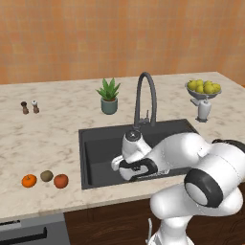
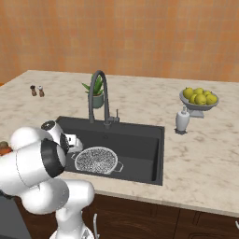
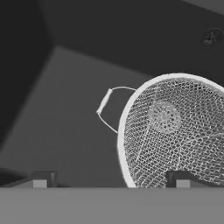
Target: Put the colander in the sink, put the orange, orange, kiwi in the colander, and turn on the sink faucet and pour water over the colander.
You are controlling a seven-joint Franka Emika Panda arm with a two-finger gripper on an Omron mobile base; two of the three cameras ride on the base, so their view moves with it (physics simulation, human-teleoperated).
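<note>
One colander sat on the floor of the one sink, toward its near left part, upright, with its open side up. It was a round, shallow bowl of fine silver-white mesh with a pale rim and a small ring at the middle of its bottom; in the hand view a thin wire handle stuck out from its side, and in the right base view another handle showed on the side toward the right. It held nothing.

Three fruits lay in a row on the worktop left of the sink, near the front edge: two oranges, a bright one at the left and a darker, redder one at the right, with one olive-brown kiwi between them, each just apart from the next.

One dark gooseneck faucet stood behind the sink, its spout arched over the basin. One drain showed in the sink wall beyond the colander.

Also on the worktop were one potted plant, two small shakers, one pedestal bowl of lemons and one white dispenser.

The pincer hung low inside the sink over the colander's rim, spread wide and pinching nothing; one fingertip was over bare sink floor, the other over the mesh
</note>
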